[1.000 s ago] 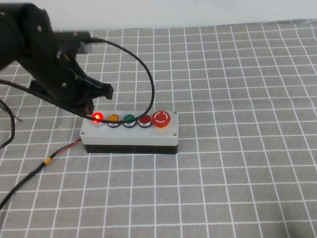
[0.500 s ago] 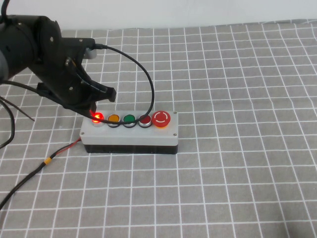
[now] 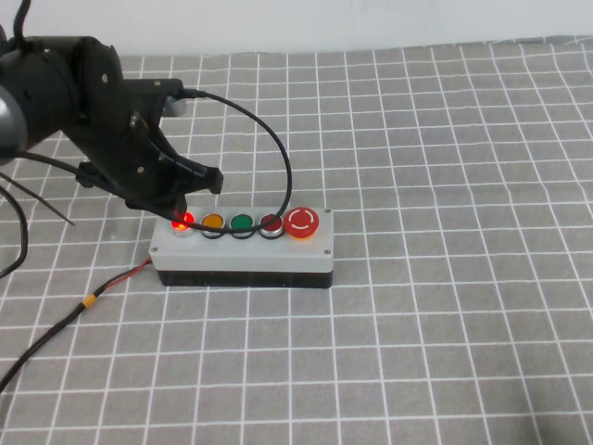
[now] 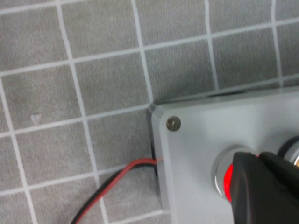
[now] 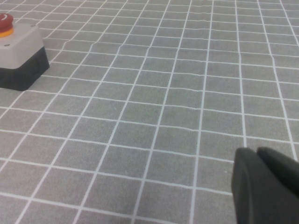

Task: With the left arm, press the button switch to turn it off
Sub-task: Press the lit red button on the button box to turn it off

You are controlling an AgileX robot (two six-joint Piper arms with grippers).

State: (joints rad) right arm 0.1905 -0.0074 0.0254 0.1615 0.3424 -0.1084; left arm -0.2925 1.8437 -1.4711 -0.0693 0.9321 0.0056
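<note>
A grey switch box on a black base lies on the gridded cloth, with a row of buttons on top. Its leftmost button glows red. Beside it sit an orange button, a green button, a red button and a large red mushroom button. My left gripper is shut, its tips right over the lit button, which they half cover in the left wrist view. My right gripper is shut and hovers low over bare cloth, far from the box.
A black cable arcs from the left arm over the box's top near the red buttons. A red-and-black lead leaves the box's left end toward the near left. The white wall edge runs along the far side.
The left arm has shifted right and down, bringing its shut tips from behind the box onto the lit button. The button still glows red.
</note>
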